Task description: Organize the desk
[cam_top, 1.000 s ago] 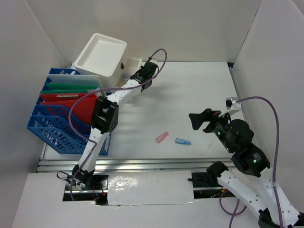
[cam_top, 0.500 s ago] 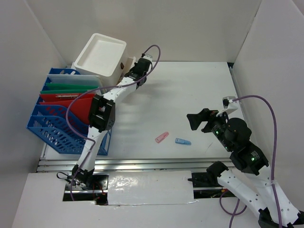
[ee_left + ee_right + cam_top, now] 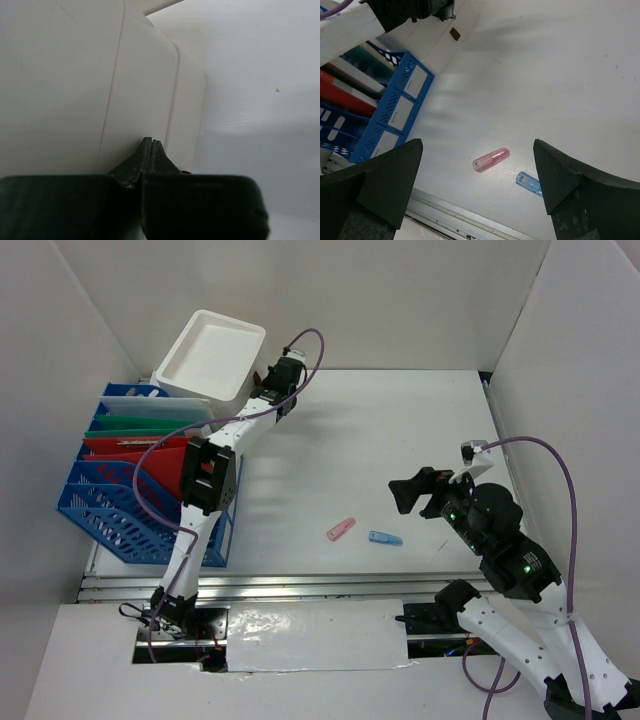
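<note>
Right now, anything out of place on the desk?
Yes: a pink plastic piece and a blue piece lie loose and skewed on the desk near its front rail, away from the blue file rack and white box at the left.

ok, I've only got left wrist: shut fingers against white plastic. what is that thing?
Observer: A white open-top box in the desk's far left corner. The left gripper is at the box's right side, fingertips together.
Operator: anything loose on the desk?
Observer: Two small things, a pink piece and a blue piece, lying side by side toward the near edge.
Operator: right arm?
Observer: The right gripper hangs open and empty above the desk, just right of those two.
</note>
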You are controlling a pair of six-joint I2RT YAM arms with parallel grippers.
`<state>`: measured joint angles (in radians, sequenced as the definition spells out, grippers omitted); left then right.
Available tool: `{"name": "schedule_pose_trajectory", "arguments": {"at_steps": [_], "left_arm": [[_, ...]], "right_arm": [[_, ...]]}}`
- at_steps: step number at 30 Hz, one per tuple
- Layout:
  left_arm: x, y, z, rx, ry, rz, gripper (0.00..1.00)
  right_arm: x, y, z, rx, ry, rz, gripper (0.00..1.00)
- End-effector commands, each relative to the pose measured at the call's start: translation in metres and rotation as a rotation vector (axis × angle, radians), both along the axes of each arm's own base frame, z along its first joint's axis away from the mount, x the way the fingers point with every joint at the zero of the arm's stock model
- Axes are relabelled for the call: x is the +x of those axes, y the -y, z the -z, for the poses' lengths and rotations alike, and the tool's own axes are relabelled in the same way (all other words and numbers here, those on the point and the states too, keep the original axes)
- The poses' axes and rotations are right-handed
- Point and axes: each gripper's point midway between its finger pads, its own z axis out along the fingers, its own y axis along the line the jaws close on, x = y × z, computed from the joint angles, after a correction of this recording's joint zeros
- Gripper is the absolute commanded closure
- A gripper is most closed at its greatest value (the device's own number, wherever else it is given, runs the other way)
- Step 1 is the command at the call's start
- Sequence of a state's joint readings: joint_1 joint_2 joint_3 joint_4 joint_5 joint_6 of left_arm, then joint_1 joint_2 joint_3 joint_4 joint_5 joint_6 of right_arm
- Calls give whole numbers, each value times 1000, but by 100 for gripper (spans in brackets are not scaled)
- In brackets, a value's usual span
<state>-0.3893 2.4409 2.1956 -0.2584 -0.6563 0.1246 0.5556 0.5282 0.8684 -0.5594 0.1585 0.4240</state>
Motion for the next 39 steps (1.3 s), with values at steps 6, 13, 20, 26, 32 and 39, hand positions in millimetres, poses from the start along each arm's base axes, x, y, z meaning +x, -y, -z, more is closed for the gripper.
{"name": "schedule_pose_trajectory", "arguments": {"at_steps": [6, 13, 20, 26, 32, 39], "left_arm": [[-5, -16, -53, -62, 84, -30, 90], [-24, 24, -44, -129, 31, 89, 34], [-61, 83, -77, -266, 17, 252, 29], [-116, 111, -178, -498, 82, 328, 3], [-185, 53, -281, -616, 196, 168, 0], [-299, 12, -285, -674, 171, 285, 0]], "right_arm": [[6, -6, -9, 6, 41, -19, 0], [10, -8, -8, 15, 28, -7, 0], [29, -6, -2, 87, 9, 89, 0], [68, -14, 3, 306, 40, 215, 0], [133, -67, 18, 602, 47, 29, 0], [229, -164, 91, 778, -179, -111, 4]]}}
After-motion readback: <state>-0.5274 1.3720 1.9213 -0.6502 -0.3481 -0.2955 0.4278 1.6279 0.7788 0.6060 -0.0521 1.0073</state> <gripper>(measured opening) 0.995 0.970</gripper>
